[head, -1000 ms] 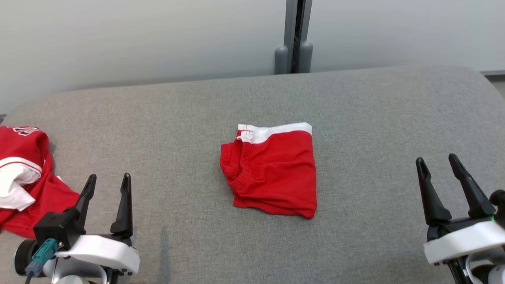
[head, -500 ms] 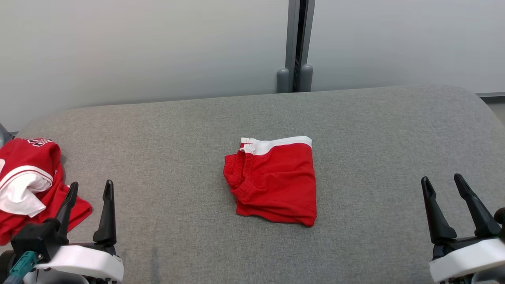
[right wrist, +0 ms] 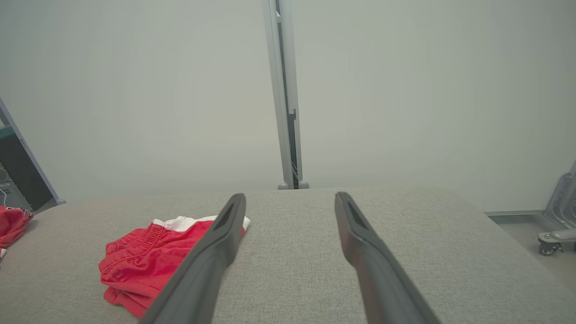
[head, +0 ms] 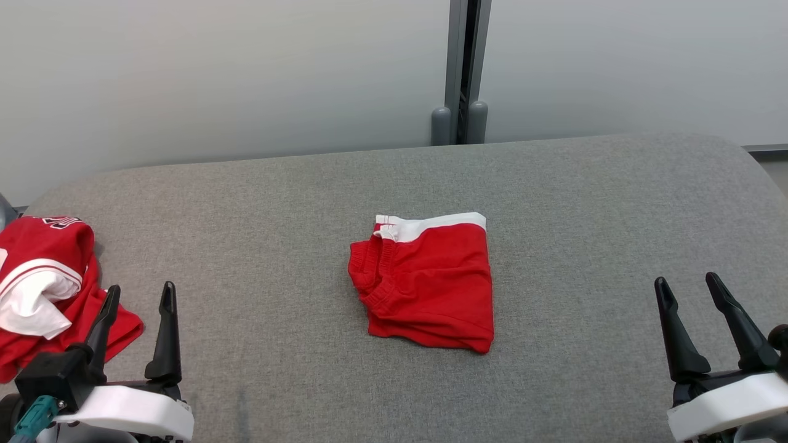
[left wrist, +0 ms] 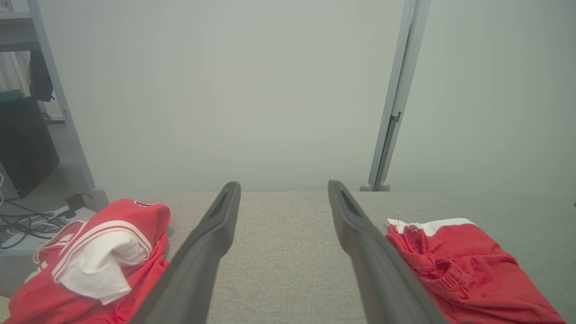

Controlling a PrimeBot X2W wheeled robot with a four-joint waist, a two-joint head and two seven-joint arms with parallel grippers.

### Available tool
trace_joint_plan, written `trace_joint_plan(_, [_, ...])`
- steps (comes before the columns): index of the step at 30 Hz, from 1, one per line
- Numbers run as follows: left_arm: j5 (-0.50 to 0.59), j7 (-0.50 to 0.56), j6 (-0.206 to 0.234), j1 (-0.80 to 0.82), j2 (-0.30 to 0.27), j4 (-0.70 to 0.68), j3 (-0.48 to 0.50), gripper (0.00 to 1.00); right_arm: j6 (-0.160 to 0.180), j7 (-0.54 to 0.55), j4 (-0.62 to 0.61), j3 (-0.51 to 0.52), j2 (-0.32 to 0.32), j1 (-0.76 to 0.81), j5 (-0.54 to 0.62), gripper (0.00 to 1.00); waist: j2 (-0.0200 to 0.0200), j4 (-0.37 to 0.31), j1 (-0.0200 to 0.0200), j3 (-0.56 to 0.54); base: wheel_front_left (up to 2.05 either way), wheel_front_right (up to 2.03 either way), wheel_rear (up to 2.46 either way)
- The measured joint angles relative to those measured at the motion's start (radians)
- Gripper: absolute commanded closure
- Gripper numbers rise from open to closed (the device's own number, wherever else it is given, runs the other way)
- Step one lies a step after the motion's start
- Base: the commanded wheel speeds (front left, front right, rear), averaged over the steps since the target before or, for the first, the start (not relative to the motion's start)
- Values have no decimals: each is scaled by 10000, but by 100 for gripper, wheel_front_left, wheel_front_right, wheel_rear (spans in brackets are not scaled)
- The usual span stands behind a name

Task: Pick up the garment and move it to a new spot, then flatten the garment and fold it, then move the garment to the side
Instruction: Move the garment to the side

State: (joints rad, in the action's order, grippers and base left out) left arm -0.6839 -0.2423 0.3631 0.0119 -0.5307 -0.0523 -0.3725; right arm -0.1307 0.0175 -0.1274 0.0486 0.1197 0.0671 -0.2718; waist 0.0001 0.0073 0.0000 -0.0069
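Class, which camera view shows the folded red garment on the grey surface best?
The head view: the folded red garment lies whole, unobstructed. Left wrist view: the left gripper's finger covers its edge, the frame crops it. Right wrist view: the right gripper's finger hides its right part.

Before me a grey fabric-covered table [head: 585, 203] runs to a pale matte wall [head: 215, 74] split by a grey metal post [head: 457, 61], with cables [left wrist: 18, 225] tangled on a white raised surface to my left.
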Motion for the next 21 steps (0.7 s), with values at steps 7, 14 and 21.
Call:
trace_joint_plan(7, [2,42,82,-7,4,-46,-29,0,0,12,-2,-10,0,-3,-4,0,0,31,0,2,0,0,0])
trace_joint_plan(14, [2,42,115,-30,4,-107,-33,0,0,38,6,-4,6,-6,-15,0,0,103,0,-13,0,0,0])
trace_joint_plan(21, [2,42,165,-28,4,-165,-59,0,0,94,15,25,27,-14,-27,0,0,218,0,15,0,0,0])
